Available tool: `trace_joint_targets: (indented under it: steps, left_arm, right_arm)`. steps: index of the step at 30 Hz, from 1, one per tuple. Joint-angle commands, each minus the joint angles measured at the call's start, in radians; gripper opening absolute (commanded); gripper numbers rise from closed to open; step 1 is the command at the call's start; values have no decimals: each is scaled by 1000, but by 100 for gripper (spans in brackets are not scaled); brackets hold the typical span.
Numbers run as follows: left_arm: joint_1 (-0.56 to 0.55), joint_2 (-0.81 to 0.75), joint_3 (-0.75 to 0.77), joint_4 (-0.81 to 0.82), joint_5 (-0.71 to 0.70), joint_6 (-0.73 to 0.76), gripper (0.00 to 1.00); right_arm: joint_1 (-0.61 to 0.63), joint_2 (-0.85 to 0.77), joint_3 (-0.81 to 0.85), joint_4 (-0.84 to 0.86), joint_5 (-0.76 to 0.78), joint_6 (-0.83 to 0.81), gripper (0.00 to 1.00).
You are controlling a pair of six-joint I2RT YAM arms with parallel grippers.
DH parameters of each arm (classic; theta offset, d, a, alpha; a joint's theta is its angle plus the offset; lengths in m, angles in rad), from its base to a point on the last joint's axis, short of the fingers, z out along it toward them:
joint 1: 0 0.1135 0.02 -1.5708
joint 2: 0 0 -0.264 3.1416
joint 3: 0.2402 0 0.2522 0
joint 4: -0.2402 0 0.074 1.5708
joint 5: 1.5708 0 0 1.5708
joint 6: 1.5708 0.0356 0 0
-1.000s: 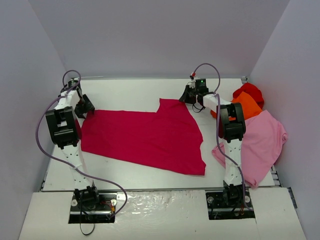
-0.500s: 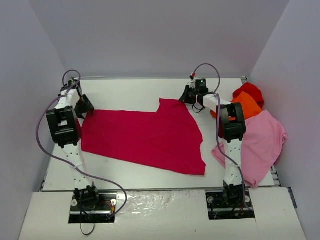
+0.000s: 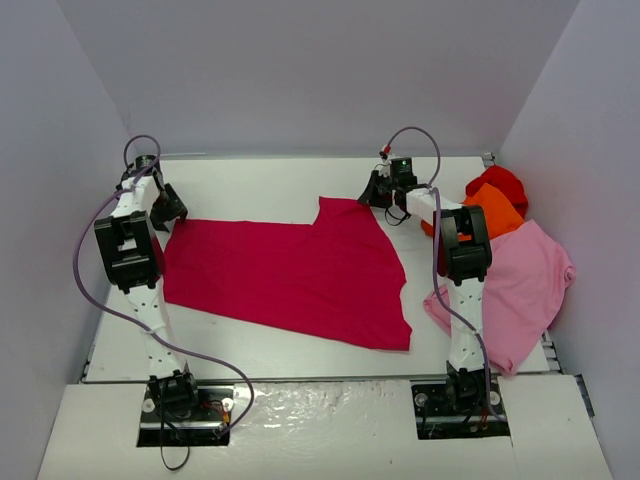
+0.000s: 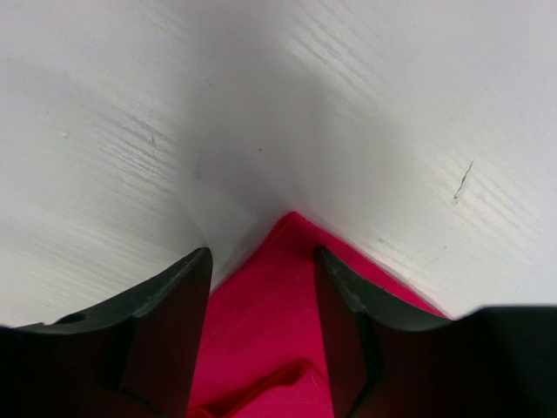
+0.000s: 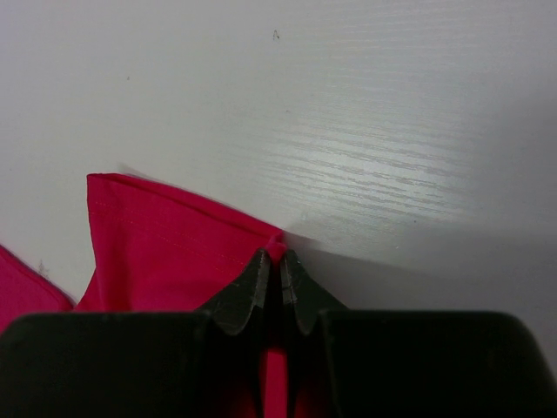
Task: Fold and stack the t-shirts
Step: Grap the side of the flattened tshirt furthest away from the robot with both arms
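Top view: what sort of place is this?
Probably a lab test booth: white table walled by plain grey panels, left arm and right arm bolted at its near edge, crimson shirt spread out.

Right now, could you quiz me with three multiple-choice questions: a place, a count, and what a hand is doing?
1. Where does the light pink t-shirt lie? A) by the table's right edge B) folded at the centre C) far left corner
2. How many t-shirts show? A) two B) four C) six
3. The right hand is: A) wide open B) shut on the crimson t-shirt C) holding a cup
A: it lies at that side. B: crimson, light pink, orange t-shirt and red t-shirt. B: its wrist view shows it pinching the cloth.
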Motion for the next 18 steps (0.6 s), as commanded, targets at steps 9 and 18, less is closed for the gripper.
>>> trace_joint_targets:
  steps: [9, 18]
  left_arm:
    - [-6, 76, -47, 54, 70, -2, 0]
    - [-5, -105, -227, 194, 58, -32, 0]
  right_arm:
    - [11, 21, -40, -193, 37, -29, 0]
    - [11, -6, -45, -196, 45, -45, 0]
